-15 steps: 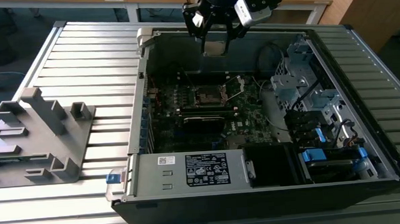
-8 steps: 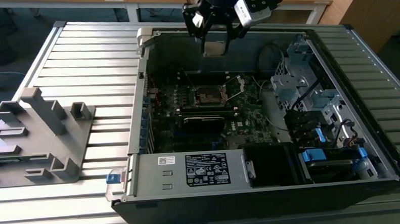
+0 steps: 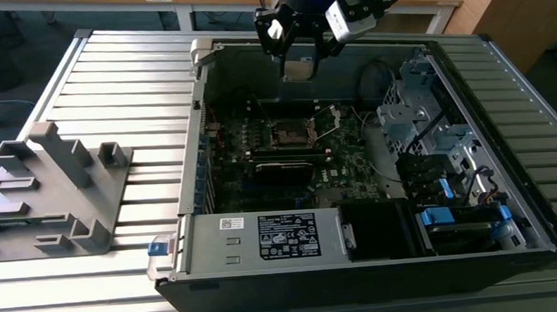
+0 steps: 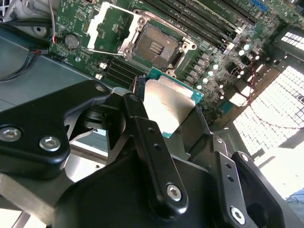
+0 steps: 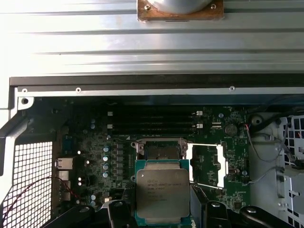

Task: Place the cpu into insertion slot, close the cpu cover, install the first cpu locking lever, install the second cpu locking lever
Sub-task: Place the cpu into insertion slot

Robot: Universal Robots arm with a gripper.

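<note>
The cpu (image 4: 172, 116) hangs above the board with its dull metal top up. The gripper (image 4: 168, 102) is closed on it, fingers pinching two opposite edges. In the first wrist view it sits just short of the insertion slot (image 5: 161, 152) and is not yet in it.

The slot is bare, dark centre showing. The cpu cover (image 4: 111, 26) is thrown back flat beside it, so the opening looks free. A thin locking lever (image 4: 104, 50) lies along the cover's near edge, off the slot.

To my eye this placement wants patience. The chip should be level, squared to the metal rim and centred over the slot before it is lowered. A tilted corner could catch the rim.

The long black memory slots (image 5: 152, 121) run close along one side of the slot on the green motherboard (image 5: 95, 156), so there is little room to drift that way.

In the exterior view the gripper is just inside the far wall of the computer case (image 3: 189, 167). Loose cables (image 3: 373, 74) and a drive cage (image 3: 408, 115) crowd the exterior view's right. A grey fixture (image 3: 59, 187) sits on the slatted table (image 3: 125, 71), well apart from the work.
</note>
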